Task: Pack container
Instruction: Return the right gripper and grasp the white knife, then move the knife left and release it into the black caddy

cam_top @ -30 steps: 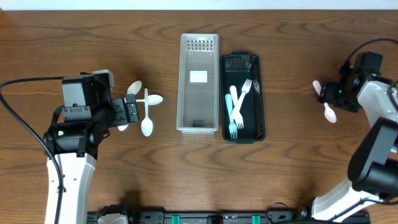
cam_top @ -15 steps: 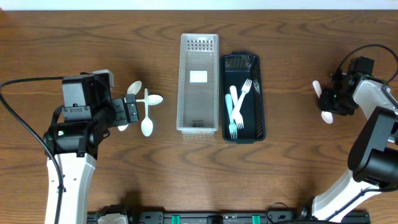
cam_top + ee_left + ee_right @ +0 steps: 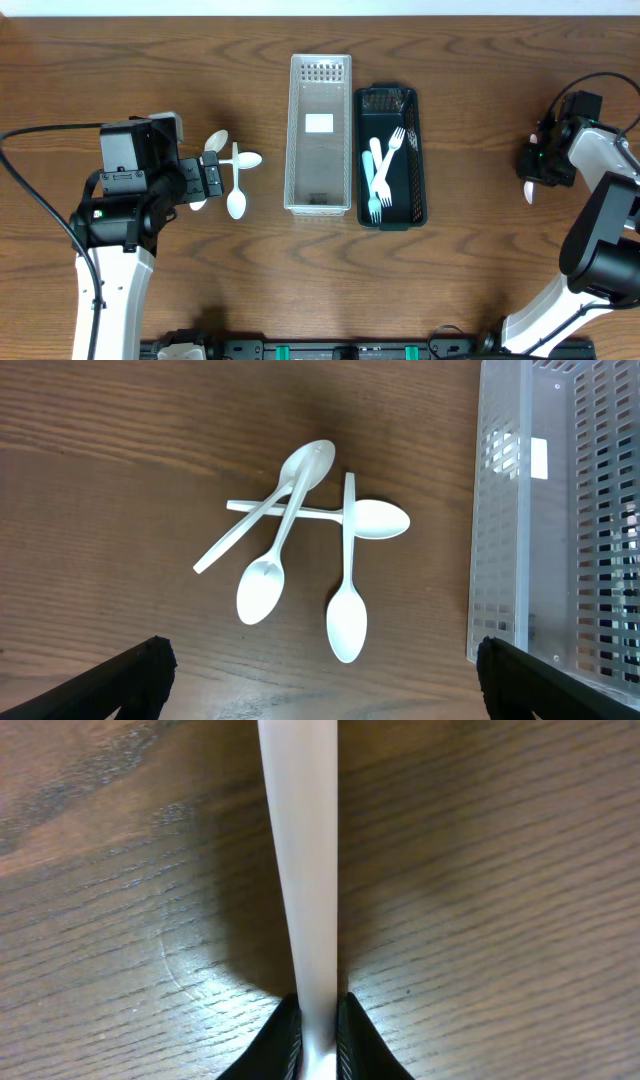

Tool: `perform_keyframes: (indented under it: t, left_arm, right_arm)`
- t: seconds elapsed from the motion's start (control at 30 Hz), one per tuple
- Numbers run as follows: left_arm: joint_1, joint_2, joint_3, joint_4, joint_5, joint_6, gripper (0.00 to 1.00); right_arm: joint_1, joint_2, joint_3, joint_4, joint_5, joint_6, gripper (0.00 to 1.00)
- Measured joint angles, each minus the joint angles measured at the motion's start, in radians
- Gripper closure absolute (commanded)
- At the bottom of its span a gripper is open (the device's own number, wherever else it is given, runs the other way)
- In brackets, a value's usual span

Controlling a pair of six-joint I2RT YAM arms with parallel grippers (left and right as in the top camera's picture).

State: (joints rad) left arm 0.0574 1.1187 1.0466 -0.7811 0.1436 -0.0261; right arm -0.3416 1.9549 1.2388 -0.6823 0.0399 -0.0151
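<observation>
Spanning the overhead view, the wooden worktop point(image 3: 470, 270) carries a clear slotted basket point(image 3: 292, 130) at centre with no cutlery in it. Just beside it at three o'clock is a black tray point(image 3: 422, 150) holding pale blue and white forks point(image 3: 385, 165).

At nine o'clock the left pincer point(image 3: 205, 180) is spread wide and grips nothing. Four white spoons point(image 3: 300, 515) lie crossed in a loose pile on its three o'clock side, apart from it.

Far out at three o'clock, the right pincer point(image 3: 318, 1045) is now pressed together on the slim handle of a white utensil point(image 3: 300, 870). A second ago more white showed beside it. Now only a little peeks out at its twelve and six o'clock edges in the overhead view. That suggests the grasp is made, so the likely next step is a lift and a carry toward nine o'clock. I cannot tell what kind of utensil it is, or which container suits it.
</observation>
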Motion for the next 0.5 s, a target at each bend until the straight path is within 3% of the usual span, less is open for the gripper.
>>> perform_keyframes:
  t: [0.1,0.33,0.5]
  left_arm:
    - [0.0,0.0,0.0,0.0,0.0,0.0,0.02]
    - [0.0,0.0,0.0,0.0,0.0,0.0,0.02]
    - [0.0,0.0,0.0,0.0,0.0,0.0,0.02]
  right_arm:
    - [0.0,0.0,0.003,-0.018,0.01,0.013,0.99]
    - [0.004,-0.031,0.013,-0.138,-0.011,0.09,0.99]
    - [0.066,-0.214,0.06,-0.179,-0.072,0.113,0.99]
